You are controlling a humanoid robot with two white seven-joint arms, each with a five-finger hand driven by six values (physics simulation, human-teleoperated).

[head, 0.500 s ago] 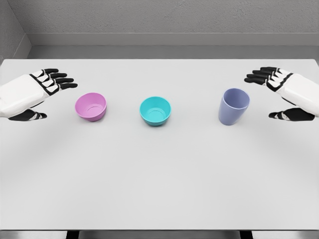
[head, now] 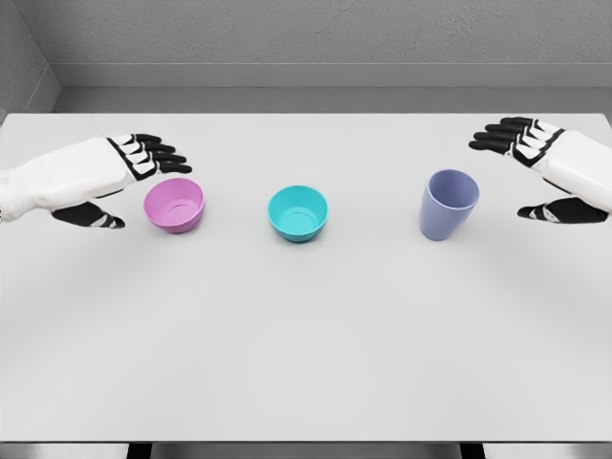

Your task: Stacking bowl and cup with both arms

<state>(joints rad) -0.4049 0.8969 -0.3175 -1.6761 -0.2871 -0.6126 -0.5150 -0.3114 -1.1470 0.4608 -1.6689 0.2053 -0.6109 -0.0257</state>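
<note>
White table (head: 306, 363): my left hand (head: 115, 177), fingers spread, nears the pink bowl (head: 174, 205); my right hand (head: 550, 167), fingers apart, waits right of the lavender cup (head: 448, 204).

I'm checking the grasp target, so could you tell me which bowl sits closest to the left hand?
The pink bowl, right beside the open left hand; the teal bowl sits mid-table.

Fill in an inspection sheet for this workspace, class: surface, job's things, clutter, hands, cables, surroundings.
Surface: white table, flat.
Job's things: pink bowl left, teal bowl middle, purple cup right; all upright, apart, unstacked.
Clutter: nothing seen.
Hands: left hand open, close beside the pink bowl; right hand open, clear of the cup.
Cables: nothing seen.
Surroundings: grey walls behind.
</note>
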